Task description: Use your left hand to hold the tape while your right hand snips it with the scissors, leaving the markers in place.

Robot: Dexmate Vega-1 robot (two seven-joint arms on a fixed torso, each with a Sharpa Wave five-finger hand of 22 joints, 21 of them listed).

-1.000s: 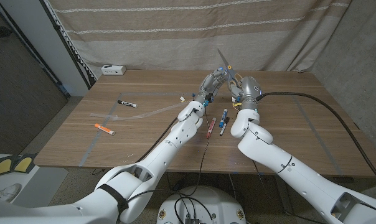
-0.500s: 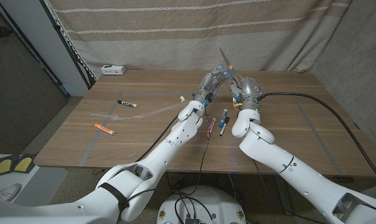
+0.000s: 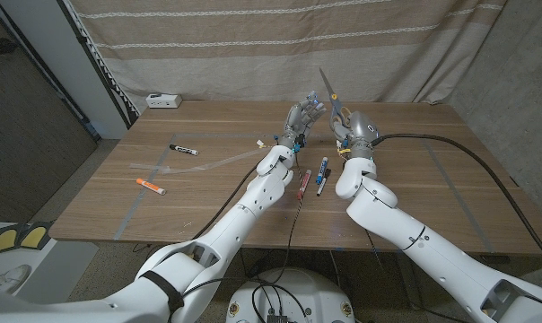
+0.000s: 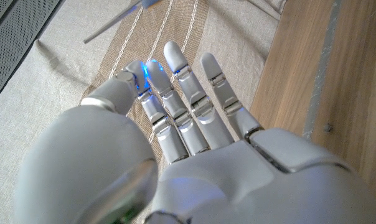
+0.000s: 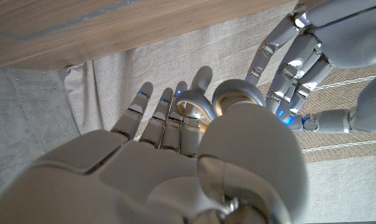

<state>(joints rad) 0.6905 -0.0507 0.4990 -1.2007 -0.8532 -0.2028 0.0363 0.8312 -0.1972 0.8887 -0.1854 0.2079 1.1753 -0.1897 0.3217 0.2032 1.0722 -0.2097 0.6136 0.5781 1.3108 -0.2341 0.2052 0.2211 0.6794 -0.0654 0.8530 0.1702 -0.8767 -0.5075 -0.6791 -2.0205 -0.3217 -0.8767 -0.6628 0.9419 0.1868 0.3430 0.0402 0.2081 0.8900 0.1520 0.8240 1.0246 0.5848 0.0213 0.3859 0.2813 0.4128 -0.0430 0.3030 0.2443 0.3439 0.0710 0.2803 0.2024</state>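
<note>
— At the far middle of the counter [image 3: 415,188], both hands are raised close together. Where's the tape [image 3: 199,164]?

— I can only pick out a pale, clear strip lying left of centre, running towards the left forearm. I can't tell whether its end climbs up to the fingers.

— So is the left hand [image 3: 304,115] holding it?

— Can't say. Its fingers reach up almost straight with the thumb tucked beside them (a pinch would look much the same), and no film shows between them.

— And the right hand [image 3: 354,128]?

— It's gripping the scissors [image 3: 330,92] through the handle loops, blades pointing up and away, just right of the left fingertips.

— How would that tape handle, do you reckon?

— Featherlight, limp and sticky, I'd guess. It will sag or curl onto itself unless pulled taut, so it's best pinched near the free end, with a stretched span left for the blades.

— Anything different from a second ago?

— The left hand has shifted a touch, and the scissors have tipped a bit more upright and drifted slightly right. The markers [image 3: 322,173] near the wrists haven't budged, nor have the black marker [image 3: 183,149] and orange marker [image 3: 151,186] out left.
</note>
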